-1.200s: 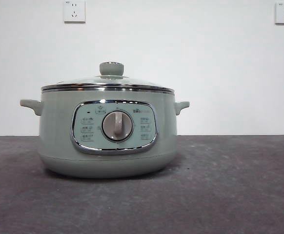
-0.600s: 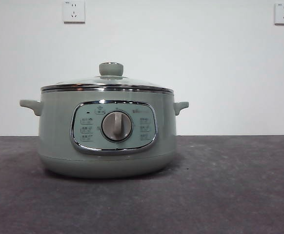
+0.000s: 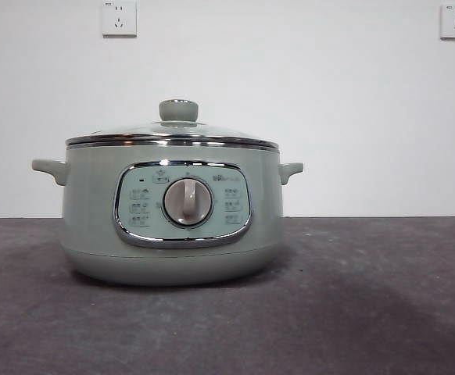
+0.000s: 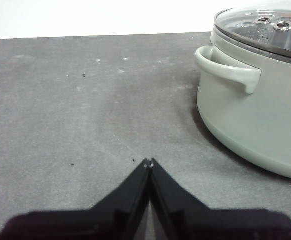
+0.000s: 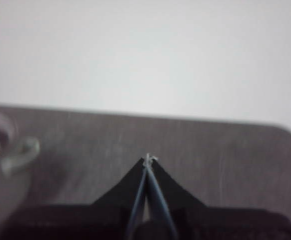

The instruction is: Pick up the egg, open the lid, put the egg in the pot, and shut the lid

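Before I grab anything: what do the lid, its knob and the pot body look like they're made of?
The lid looks like clear glass with a polished steel rim: see-through dome, mirror-bright band. Its knob is matte sage green, probably plastic. The pot has a smooth satin green shell, either painted metal or plastic; I can't tell which.

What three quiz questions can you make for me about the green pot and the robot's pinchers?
1. True or false: the lid sits on the pot.
2. Are the left gripper and right gripper A) both shut and empty, or B) both holding something?
3. Fill in: the egg is ____ in every view.

Key: 1 true. 2 A. 3 unseen.
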Tool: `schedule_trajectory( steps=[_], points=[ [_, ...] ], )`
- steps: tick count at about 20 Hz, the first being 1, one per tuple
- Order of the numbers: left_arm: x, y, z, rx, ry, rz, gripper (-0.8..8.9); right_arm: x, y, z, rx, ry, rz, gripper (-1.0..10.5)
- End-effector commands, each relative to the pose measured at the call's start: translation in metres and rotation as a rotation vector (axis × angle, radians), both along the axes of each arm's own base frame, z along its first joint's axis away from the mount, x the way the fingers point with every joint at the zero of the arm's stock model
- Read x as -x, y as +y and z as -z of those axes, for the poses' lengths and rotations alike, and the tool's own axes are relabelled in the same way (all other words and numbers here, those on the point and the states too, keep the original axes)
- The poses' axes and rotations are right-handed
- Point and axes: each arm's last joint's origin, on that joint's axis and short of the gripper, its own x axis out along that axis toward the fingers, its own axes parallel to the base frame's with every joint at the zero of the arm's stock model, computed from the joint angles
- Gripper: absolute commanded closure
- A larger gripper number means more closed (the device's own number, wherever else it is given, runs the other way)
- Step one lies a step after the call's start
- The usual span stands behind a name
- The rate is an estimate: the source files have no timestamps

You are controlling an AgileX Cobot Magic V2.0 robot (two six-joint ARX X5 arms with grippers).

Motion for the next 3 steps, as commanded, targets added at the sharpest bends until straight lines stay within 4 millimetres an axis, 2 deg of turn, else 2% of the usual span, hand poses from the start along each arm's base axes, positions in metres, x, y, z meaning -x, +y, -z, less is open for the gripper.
schedule_trajectory(
  steps=[1, 3],
  points=[
    [-0.001, 0.0, 0.002, 0.009, 0.001, -0.009, 8.14, -0.003, 0.0, 0.033, -0.02, 0.041, 0.004, 9.5],
    [-0.001, 0.0, 0.002, 0.008, 0.001, -0.009, 8.14, -0.004, 0.0, 0.05, -0.035, 0.066, 0.006, 9.5]
  ],
)
